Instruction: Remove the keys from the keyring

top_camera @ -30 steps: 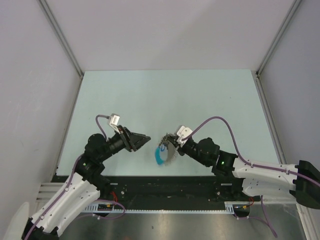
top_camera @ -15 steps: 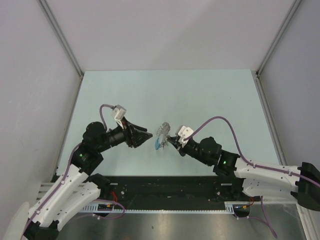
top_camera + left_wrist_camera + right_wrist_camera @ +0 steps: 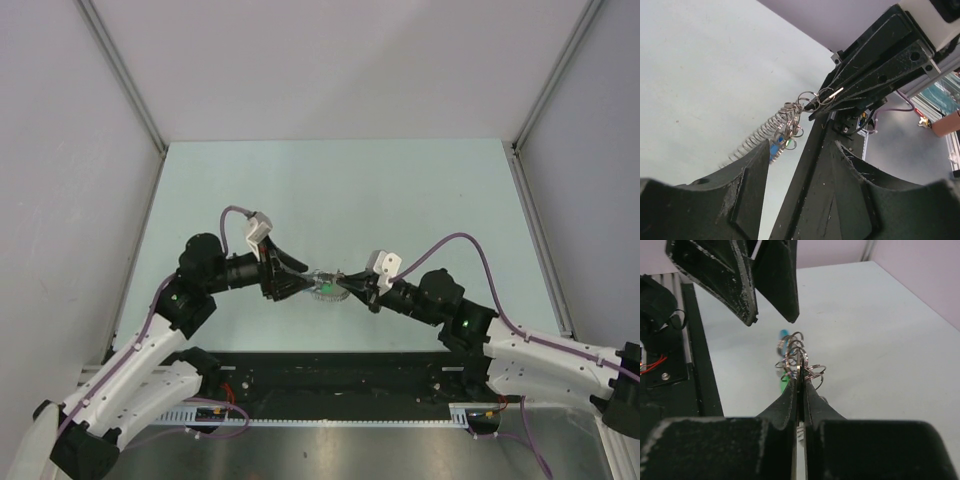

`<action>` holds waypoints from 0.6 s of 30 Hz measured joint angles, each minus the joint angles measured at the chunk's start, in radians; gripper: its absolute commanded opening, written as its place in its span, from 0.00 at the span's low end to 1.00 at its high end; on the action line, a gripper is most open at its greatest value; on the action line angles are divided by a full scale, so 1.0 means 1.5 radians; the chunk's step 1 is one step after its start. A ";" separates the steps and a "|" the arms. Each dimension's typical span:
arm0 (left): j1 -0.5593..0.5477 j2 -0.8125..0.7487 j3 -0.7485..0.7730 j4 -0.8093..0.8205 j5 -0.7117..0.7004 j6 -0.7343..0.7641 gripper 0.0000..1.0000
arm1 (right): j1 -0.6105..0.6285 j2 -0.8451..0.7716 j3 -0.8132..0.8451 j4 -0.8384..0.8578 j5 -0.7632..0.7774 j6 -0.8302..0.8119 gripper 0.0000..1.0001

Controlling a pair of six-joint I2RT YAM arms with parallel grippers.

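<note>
The keys (image 3: 323, 288) hang as a small silvery bunch with a blue piece (image 3: 774, 149) high above the table's near middle. My right gripper (image 3: 346, 288) is shut on one thin flat key (image 3: 798, 361), and several silvery loops of the keyring (image 3: 796, 346) fan out around its tips (image 3: 799, 376). The keyring loops (image 3: 804, 97) and a springy silver coil (image 3: 757, 134) dangle beyond the pinch. My left gripper (image 3: 297, 286) is open, and its fingers (image 3: 741, 285) stand just left of the bunch. In the left wrist view its gripper (image 3: 801, 146) holds nothing.
The pale green table (image 3: 400, 200) lies between grey walls. A black rail with cables (image 3: 330, 368) runs along its near edge, under both arms.
My left gripper has moved a little right and up to the bunch. My right gripper has carried the keys a little up, so the two grippers now meet tip to tip.
</note>
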 measured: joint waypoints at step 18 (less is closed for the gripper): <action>0.000 0.004 -0.001 0.134 0.142 0.054 0.61 | -0.154 -0.008 0.116 -0.198 -0.411 -0.054 0.00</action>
